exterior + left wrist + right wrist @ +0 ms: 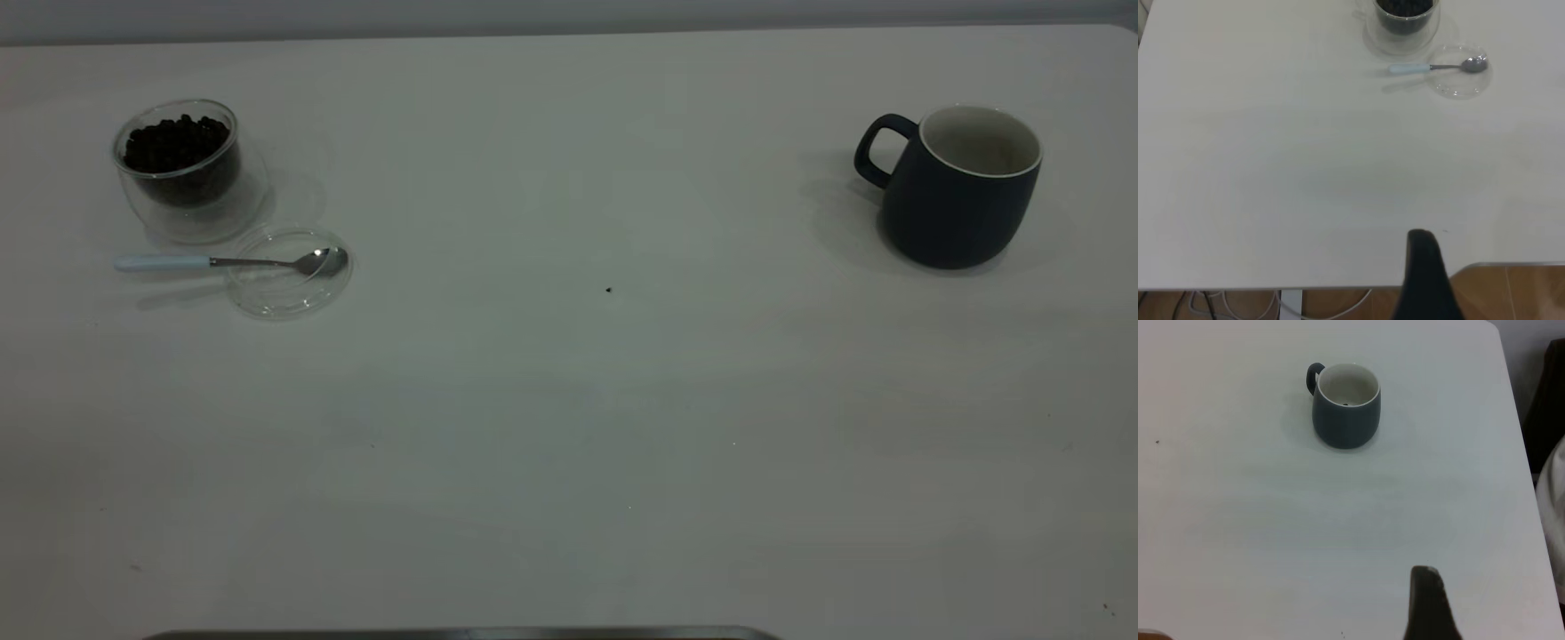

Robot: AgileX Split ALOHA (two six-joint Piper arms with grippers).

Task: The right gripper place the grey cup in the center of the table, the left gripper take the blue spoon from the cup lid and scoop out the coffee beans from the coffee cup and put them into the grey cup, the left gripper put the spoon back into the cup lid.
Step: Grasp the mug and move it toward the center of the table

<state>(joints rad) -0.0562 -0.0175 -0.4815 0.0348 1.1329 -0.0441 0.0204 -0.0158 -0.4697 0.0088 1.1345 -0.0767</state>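
On the white table (569,427), the dark blue-grey mug (965,187) stands far right, while the clear glass cup (182,169) of dark coffee beans (176,142) stands far left beside the clear round lid (289,271) bearing the pale-blue-handled steel spoon (222,261); whether the left gripper (1426,280) and right gripper (1426,603) are open or closed cannot be told.

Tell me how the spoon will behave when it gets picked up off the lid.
The spoon looks thin and rigid, probably light. Its shiny steel bowl rests in the clear lid while the handle overhangs, so it may pivot or slide. The lid itself looks light and could shift.

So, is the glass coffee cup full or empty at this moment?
Nearly full: in the exterior view the coffee beans reach almost to the rim of the upright coffee cup.
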